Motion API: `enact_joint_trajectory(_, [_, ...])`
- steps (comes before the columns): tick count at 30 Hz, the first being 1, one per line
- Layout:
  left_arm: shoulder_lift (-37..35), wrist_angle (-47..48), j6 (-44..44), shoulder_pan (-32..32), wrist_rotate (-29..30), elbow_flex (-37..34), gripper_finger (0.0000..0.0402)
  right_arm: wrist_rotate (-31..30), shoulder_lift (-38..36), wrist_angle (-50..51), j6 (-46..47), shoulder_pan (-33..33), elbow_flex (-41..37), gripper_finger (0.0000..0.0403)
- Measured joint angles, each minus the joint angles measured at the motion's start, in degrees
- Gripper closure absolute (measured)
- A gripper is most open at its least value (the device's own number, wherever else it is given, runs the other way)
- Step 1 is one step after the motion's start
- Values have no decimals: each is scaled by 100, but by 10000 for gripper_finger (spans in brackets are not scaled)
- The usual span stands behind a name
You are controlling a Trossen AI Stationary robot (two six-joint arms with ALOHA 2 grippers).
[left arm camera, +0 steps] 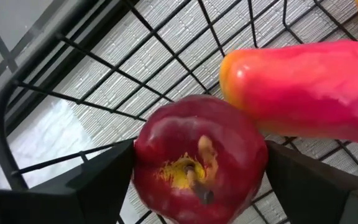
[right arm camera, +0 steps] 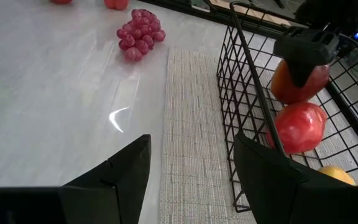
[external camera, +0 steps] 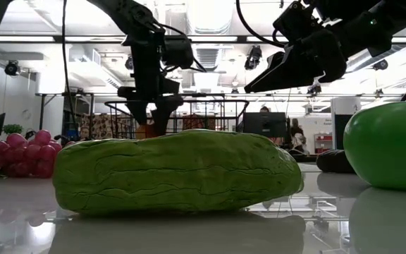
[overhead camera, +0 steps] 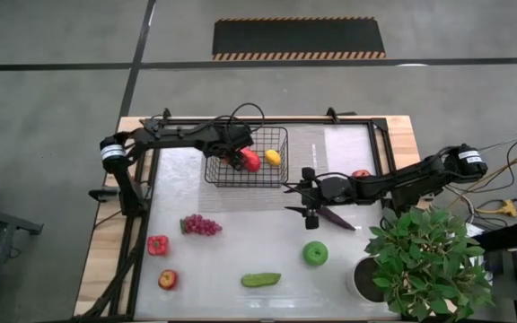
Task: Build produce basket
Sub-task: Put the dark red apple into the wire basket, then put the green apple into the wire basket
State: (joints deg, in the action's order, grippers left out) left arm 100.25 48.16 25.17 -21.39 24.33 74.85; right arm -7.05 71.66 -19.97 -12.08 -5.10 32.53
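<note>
The black wire basket [overhead camera: 279, 135] stands on the mat at the table's far middle. My left gripper [overhead camera: 239, 161] reaches down into it, shut on a red apple [left arm camera: 197, 162]. A red mango [left arm camera: 309, 87] and a yellow lemon [overhead camera: 273, 157] lie on the basket floor beside it. My right gripper [overhead camera: 299, 199] hovers open above the table, just right of the basket, holding nothing. The dark eggplant [overhead camera: 335, 217] lies under it. Grapes [overhead camera: 201, 224], a red pepper [overhead camera: 157, 244], an apple [overhead camera: 167, 279], the cucumber [overhead camera: 260, 279] and a green apple [overhead camera: 315, 253] lie on the table. My left gripper pinches the red apple's round sides [left arm camera: 148, 155] between its two fingers [left arm camera: 98, 180], one on each side, with the stem dimple facing the wrist camera. The fingers come from above, pointing down into the basket. Whether the apple rests on the basket floor I cannot tell.
A leafy potted plant [overhead camera: 424, 260] stands at the table's near right corner. Another red apple [overhead camera: 361, 174] lies behind my right arm. The basket's wire walls [right arm camera: 241, 99] stand close beside my right gripper [right arm camera: 191, 174]. Bare tabletop lies between the grapes and the cucumber.
</note>
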Motion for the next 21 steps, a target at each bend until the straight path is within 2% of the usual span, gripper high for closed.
enact_joint_trajectory(5, [0,4,-25,0,1,0,51,0,0,0,2,-1,0,188])
enact_joint_trajectory(11, [-37,37,-151,0,0,0,48,0,0,0,3,-1,0,188])
enact_joint_trajectory(21, [-714,28,-701,172,-32,11,47,0,-136,-2,191,-2,5,188])
